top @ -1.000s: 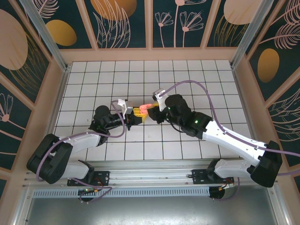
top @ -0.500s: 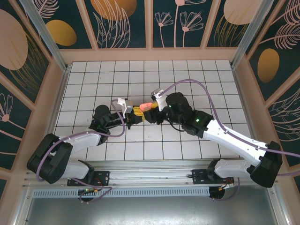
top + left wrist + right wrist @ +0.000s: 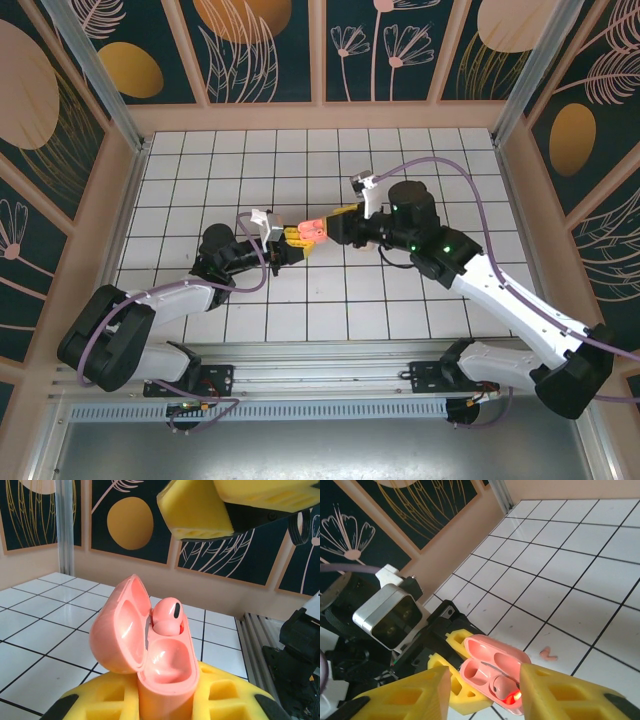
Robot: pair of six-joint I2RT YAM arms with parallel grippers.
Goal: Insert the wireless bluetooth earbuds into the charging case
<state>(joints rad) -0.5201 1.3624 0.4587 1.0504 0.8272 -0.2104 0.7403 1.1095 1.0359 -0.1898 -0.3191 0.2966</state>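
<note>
The left gripper (image 3: pixel 165 697) was clamped on the lower body of the case (image 3: pixel 165 670) and held it upright above the table (image 3: pixel 600 570), with the lid (image 3: pixel 120 630) swung back. One bud (image 3: pixel 167 616) sat in the far socket; the near socket (image 3: pixel 167 660) was empty. The right gripper (image 3: pixel 336 224) hung just beside and above the case with its jaws apart and nothing between them. A small pink piece, apparently the second bud (image 3: pixel 549 654), lay on a tile near the case and apart from both grippers. The main risk was judged to be the pick of that loose bud: it was tiny, lay flat, and the foam pads (image 3: pixel 560 695) were broad, so a closing stroke could push it along the tile or pinch it at an angle unfit for insertion. A second risk was contact with the case: the right fingers stood close to the open lid, and any sideways travel could knock the lid shut or tilt the case in the left grip. The seated bud stood proud of its socket, though how deep it should sit could not be told; a jolt could eject it. The stem had to enter the empty socket near-vertically; a skewed approach would jam it on the rim.
</note>
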